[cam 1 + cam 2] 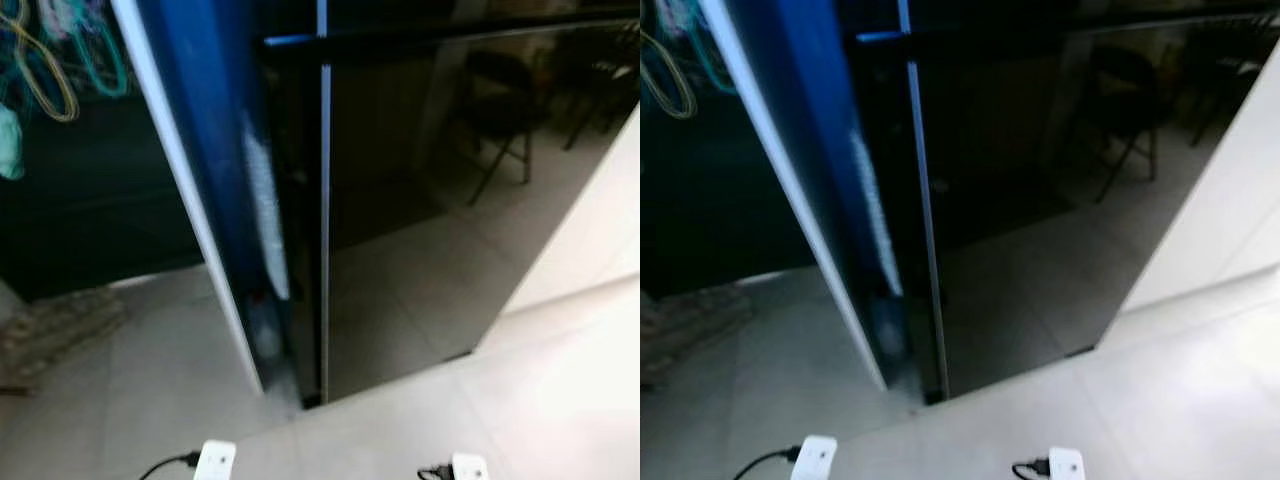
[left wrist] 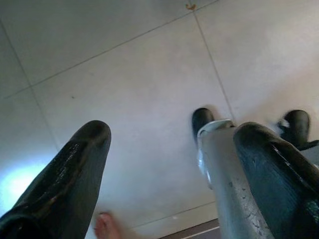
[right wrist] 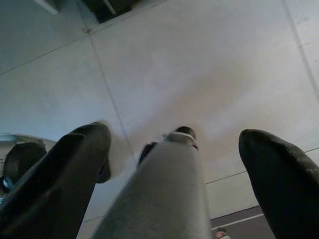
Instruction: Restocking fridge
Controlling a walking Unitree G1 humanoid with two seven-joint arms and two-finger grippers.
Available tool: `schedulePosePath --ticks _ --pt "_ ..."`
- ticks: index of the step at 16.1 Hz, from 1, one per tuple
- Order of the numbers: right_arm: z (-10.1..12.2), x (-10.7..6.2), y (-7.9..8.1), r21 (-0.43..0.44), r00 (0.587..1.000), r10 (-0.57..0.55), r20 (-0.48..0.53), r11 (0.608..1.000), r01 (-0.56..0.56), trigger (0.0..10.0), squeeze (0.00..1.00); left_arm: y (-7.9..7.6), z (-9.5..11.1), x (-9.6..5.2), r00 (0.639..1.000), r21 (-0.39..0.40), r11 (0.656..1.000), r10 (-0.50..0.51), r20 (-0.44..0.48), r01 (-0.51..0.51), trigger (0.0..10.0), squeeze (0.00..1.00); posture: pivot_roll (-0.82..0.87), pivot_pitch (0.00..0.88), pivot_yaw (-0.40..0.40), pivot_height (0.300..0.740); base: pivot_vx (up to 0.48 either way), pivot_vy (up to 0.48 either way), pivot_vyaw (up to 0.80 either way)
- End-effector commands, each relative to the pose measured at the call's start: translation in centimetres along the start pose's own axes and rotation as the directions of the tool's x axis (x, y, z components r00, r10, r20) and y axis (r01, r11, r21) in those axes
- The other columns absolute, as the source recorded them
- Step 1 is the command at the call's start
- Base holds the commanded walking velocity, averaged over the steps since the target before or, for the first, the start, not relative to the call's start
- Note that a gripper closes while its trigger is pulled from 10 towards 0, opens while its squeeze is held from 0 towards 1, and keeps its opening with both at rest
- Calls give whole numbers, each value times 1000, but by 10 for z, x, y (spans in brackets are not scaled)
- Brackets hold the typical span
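The fridge stands right before me. Its glossy black door (image 1: pixel 430 220) is closed and mirrors the tiled floor and a folding chair. Its side panel (image 1: pixel 210 150) is blue with a white edge. Both arms hang idle at my sides. In the left wrist view, my left gripper (image 2: pixel 174 137) points down at the floor tiles with its black fingers (image 2: pixel 75 169) wide apart and nothing between them. My right gripper (image 3: pixel 174 135) hangs the same way, open and empty, above my grey leg (image 3: pixel 169 189).
A white wall (image 1: pixel 600 230) runs close along the fridge's right. A grey rug (image 1: pixel 50 330) lies on the light tile floor (image 1: pixel 150 390) to the left, with coloured cords (image 1: pixel 50 70) hanging in the dark space beyond. Two small white boxes with black cables (image 1: pixel 215 462) show at the bottom edge.
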State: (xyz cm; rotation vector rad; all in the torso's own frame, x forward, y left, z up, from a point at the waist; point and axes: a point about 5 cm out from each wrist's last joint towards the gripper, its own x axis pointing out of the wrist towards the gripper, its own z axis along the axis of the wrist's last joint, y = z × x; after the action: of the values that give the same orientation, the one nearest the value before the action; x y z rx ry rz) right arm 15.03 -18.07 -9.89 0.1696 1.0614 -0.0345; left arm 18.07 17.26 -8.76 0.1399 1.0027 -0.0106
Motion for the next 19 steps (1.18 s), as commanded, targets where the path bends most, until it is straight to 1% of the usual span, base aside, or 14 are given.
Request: schedulePosePath --ticks 1,12,19 --pt "-5 -2 -10 9 1000 -27 -15 1000 27 10000 0 -7 -2 0 1000 0 1000 -18 -8 18 10000 0 4 39 10 740 0 319 0" --pt "-3 -2 -9 22 1000 -21 -3 1000 21 10000 0 -7 -1 0 1000 -10 1000 -12 -7 12 10000 0 18 50 6 740 0 317 0" --pt "-5 -3 -11 14 1000 -24 -7 1000 24 10000 0 -8 -3 0 1000 -13 1000 -18 -10 18 10000 0 16 38 1 740 0 314 0"
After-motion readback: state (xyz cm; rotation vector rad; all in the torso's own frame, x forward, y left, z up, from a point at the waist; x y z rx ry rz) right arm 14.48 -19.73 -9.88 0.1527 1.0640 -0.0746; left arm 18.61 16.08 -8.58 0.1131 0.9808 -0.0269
